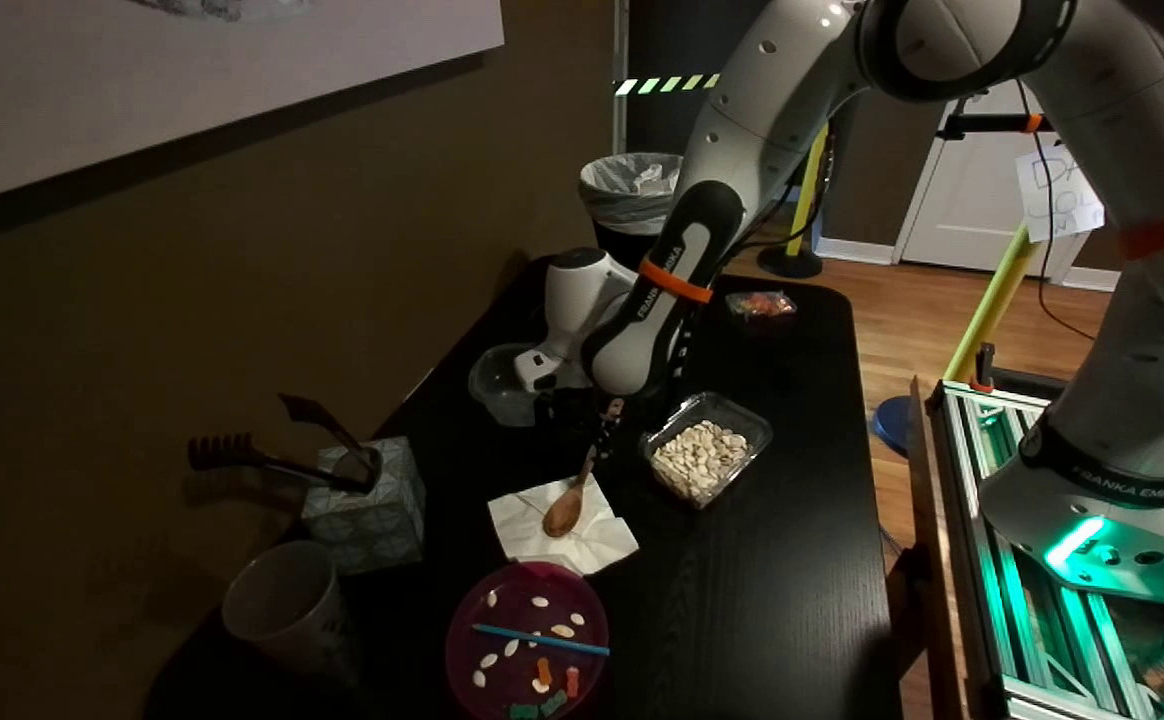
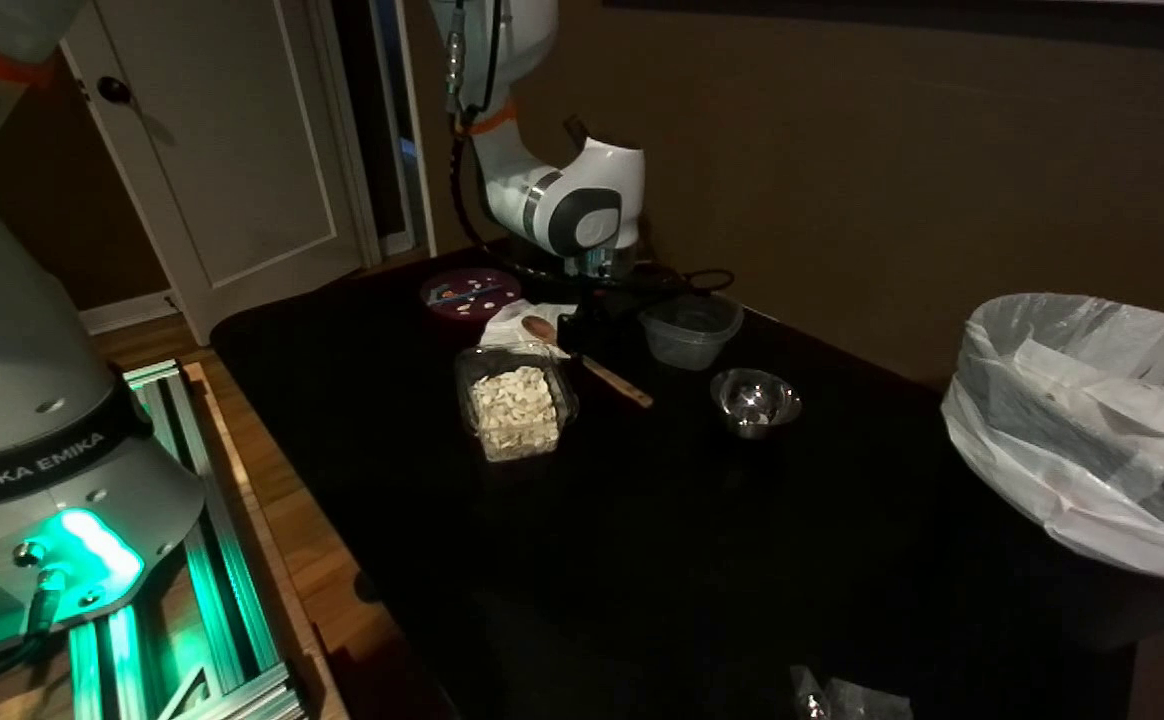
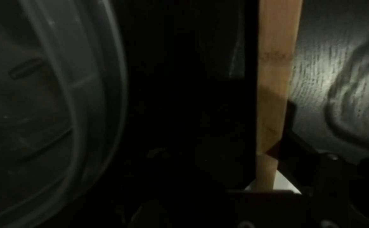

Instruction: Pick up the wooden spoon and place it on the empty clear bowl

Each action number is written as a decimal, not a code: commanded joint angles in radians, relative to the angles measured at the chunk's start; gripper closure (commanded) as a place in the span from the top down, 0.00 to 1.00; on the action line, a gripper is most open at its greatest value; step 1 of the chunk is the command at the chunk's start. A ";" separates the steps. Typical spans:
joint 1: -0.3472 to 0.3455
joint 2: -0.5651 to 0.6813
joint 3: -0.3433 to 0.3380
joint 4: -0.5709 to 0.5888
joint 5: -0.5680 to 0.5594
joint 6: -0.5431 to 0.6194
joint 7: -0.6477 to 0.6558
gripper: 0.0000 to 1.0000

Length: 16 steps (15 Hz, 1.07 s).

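Observation:
The wooden spoon point(image 1: 563, 512) has its head over a white napkin in both exterior views. In an exterior view its handle point(image 2: 620, 383) sticks out past my gripper point(image 2: 580, 335). In the wrist view the handle point(image 3: 275, 72) runs between my dark fingers point(image 3: 269, 136), which are still wide open. I cannot tell whether the spoon is lifted. The clear bowl point(image 2: 694, 340) stands beside my gripper near the wall. It also shows partly behind the arm in an exterior view point(image 1: 497, 390). Its rim point(image 3: 91, 95) is at the left of the wrist view.
A square clear container point(image 1: 760, 432) of pale seeds stands near the gripper. A small shiny bowl point(image 2: 739, 412) is near the clear bowl. A purple plate point(image 1: 464, 645), a utensil box point(image 1: 367, 530) and a cup point(image 1: 282, 610) stand beyond the napkin point(image 1: 597, 540). A lined bin point(image 2: 1022, 450) stands at the table end.

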State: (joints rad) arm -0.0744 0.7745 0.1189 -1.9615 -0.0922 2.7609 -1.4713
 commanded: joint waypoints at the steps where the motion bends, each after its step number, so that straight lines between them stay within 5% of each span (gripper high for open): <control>1: -0.029 -0.019 0.024 -0.047 -0.025 0.049 0.017 0.45; 7: -0.039 -0.053 0.038 -0.077 -0.025 0.062 0.012 0.00; 13: -0.128 -0.159 0.184 -0.142 0.048 0.035 -0.004 0.05; 16: -0.105 -0.246 0.174 -0.171 0.063 -0.004 0.050 0.05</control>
State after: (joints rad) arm -0.1834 0.6353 0.2938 -2.0654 -0.0510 2.7981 -1.4672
